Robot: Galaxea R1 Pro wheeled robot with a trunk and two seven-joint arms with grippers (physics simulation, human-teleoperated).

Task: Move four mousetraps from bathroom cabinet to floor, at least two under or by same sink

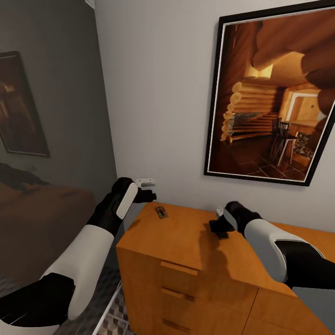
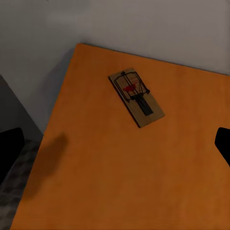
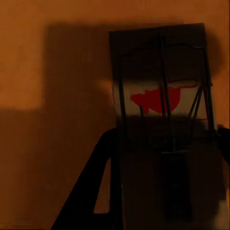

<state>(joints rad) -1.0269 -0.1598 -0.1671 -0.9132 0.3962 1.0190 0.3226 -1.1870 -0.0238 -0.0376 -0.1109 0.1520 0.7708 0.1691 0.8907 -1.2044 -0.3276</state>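
Head view: an orange-brown wooden cabinet (image 1: pixel 186 242) with drawer fronts stands against a pale wall; its top serves as the worktop. One mousetrap (image 1: pixel 161 212) lies flat near the cabinet's back left corner. The left end effector (image 1: pixel 148 195) hovers beside that corner, just off the edge and near the trap; whether it is released or clenched cannot be told here. The right end effector (image 1: pixel 218 229) sits low over the middle of the worktop, casting a shadow beneath it; its fingers are too dark to read. A framed picture of a log interior (image 1: pixel 274 97) hangs above the cabinet. A strip of cube-patterned floor (image 1: pixel 114 311) shows at the cabinet's foot.

Left wrist view: the same mousetrap (image 2: pixel 136 96) — wooden base, dark wire parts, a red spot at one end — lies alone on the worktop (image 2: pixel 120 167), touched by nothing. Dark fingertips (image 2: pixel 223 142) show at opposite picture edges, wide apart: released.

Right wrist view: a second mousetrap (image 3: pixel 165 124), a detail the head view hides — very close, red patch visible, standing between the dark fingers (image 3: pixel 91 191), apparently grasped over the worktop.
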